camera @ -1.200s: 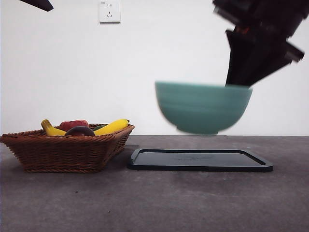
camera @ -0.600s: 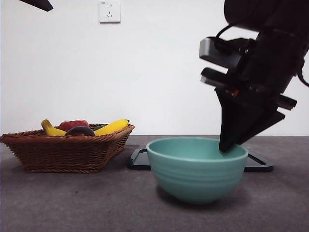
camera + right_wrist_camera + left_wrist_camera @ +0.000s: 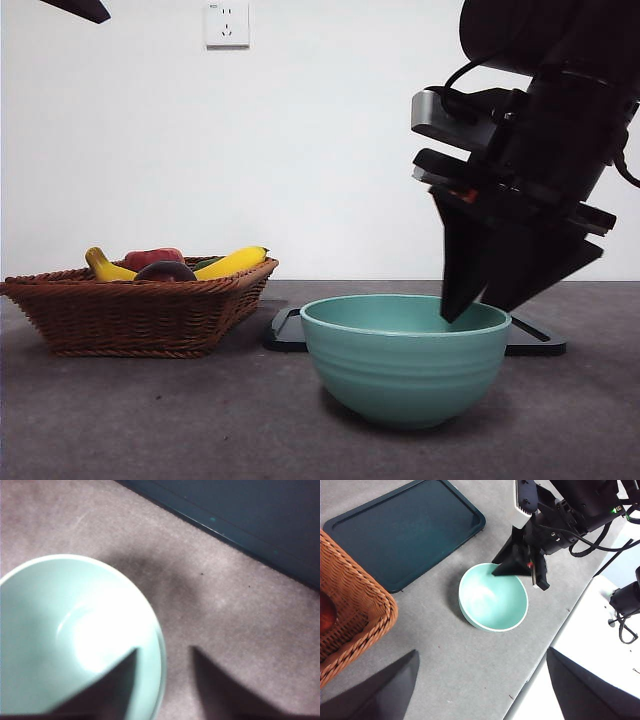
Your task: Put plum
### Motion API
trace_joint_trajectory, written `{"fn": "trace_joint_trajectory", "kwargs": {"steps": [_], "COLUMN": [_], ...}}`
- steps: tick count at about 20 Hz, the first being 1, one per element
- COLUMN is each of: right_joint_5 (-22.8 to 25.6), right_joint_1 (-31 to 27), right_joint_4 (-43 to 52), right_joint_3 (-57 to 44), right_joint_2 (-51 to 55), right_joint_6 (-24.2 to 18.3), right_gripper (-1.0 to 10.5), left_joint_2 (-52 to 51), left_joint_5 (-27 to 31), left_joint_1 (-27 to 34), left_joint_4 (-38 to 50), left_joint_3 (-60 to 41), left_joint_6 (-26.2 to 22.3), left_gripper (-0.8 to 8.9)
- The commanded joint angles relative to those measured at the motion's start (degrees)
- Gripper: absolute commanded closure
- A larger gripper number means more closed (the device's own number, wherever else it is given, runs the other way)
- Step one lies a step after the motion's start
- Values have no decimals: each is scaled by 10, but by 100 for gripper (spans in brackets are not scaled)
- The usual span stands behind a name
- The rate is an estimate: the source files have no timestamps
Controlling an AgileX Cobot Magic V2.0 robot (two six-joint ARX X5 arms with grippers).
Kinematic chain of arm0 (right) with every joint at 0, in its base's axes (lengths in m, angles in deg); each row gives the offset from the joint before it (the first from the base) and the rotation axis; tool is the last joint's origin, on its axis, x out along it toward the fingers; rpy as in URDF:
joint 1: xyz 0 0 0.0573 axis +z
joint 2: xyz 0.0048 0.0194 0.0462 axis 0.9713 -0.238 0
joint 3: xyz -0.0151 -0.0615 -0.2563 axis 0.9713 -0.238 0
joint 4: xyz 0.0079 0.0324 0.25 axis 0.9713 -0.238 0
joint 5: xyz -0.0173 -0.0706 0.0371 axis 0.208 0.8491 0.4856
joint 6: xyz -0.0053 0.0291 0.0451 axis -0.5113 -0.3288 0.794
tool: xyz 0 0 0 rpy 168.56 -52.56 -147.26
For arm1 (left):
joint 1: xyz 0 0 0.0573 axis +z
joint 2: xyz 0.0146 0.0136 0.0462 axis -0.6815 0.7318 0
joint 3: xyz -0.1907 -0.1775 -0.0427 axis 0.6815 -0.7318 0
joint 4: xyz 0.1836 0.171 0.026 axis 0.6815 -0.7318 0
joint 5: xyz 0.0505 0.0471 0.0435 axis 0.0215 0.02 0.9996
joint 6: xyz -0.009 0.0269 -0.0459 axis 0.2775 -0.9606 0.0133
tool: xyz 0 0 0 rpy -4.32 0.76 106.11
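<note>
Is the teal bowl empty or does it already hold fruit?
Empty. The left wrist view shows the teal bowl's bare inside; the right gripper straddles its rim. The plum lies in the basket.

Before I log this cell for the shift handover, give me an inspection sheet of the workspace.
Surface: grey table, bare patches show no spills.
Job's things: plum lies in the wicker basket; teal bowl stands empty on the table, in front of the dark tray.
Clutter: bananas and a red fruit in the basket.
Grippers: right gripper open, straddling the bowl's rim; left gripper open, above the table.
Cables: black leads on the right arm.
Surroundings: wall socket, white wall.
</note>
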Motion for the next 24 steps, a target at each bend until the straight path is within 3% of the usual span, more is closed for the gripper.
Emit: {"fn": "trace_joint_trajectory", "kwargs": {"steps": [1, 11, 16, 24], "right_joint_5": [1, 12, -37, -37], "right_joint_1": [5, 0, 0, 0], "right_joint_4": [-2, -176, -251, -327], "right_joint_3": [10, 90, 99, 99], "right_joint_2": [7, 226, 336, 374], "right_joint_6": [12, -21, -18, -19], "right_gripper": [659, 659, 659, 659], "left_joint_2": [6, 6, 6, 6], "left_joint_5": [-3, -3, -3, -3], "left_joint_1": [-3, -3, -2, -3], "left_joint_4": [5, 5, 4, 4], "left_joint_3": [11, 11, 11, 11], "left_joint_6": [-7, -6, -5, -4], "left_gripper": [408, 408, 408, 408]}}
